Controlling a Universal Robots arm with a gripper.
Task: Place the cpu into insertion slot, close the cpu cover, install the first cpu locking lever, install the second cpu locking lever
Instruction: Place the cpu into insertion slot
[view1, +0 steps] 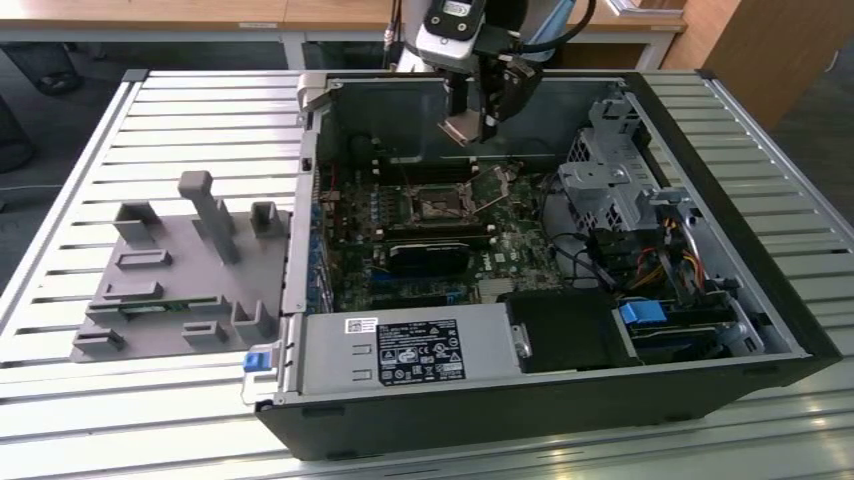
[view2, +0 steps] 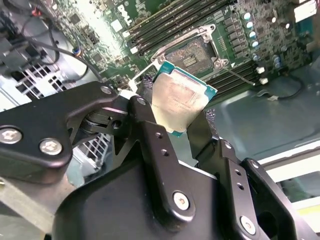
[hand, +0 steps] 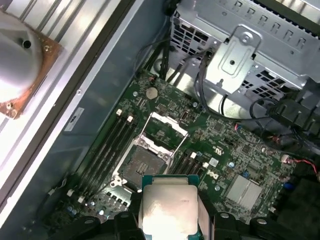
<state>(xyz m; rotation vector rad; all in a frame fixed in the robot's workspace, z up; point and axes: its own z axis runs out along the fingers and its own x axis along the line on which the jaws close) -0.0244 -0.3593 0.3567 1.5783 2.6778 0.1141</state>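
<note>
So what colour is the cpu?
The cpu is silvery beige, clearest in the second wrist view.

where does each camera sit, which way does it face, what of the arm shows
Exterior view: off the arm, above the open computer case, looking down into it; the gripper hangs over the motherboard.
Second wrist view: at the wrist, looking along the black fingers to the cpu they clamp.
First wrist view: at the wrist, looking down past the held cpu and fingers at the insertion slot.
Shared: both wrist views show cpu and insertion slot.
</note>
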